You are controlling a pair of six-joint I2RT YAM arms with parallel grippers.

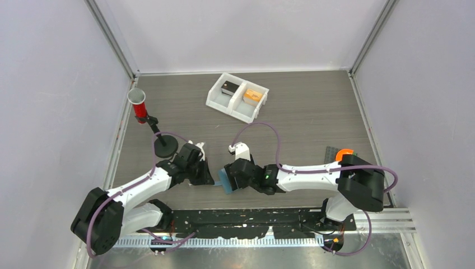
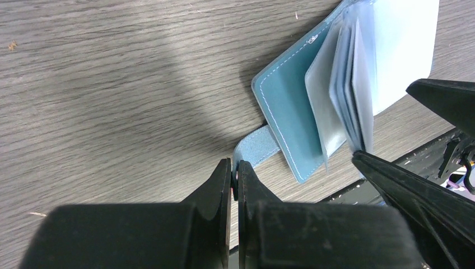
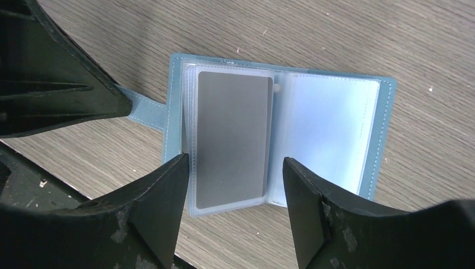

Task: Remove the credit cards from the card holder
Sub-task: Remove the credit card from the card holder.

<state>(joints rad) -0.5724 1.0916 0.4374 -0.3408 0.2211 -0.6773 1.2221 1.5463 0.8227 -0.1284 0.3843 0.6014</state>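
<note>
The card holder point(image 3: 330, 129) lies open at the middle of the bench's point(image 1: 302, 112) near edge, with a grey credit card point(image 3: 232, 140) in one sleeve. The left end effector point(image 2: 234, 171) pinches its strap. The right end effector point(image 3: 234, 168) hangs open above the card.

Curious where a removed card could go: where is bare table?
The tabletop is bare between the white tray and the right wall, and between tray and red cup. Crowded around the card holder, between left tool and right tool.
</note>
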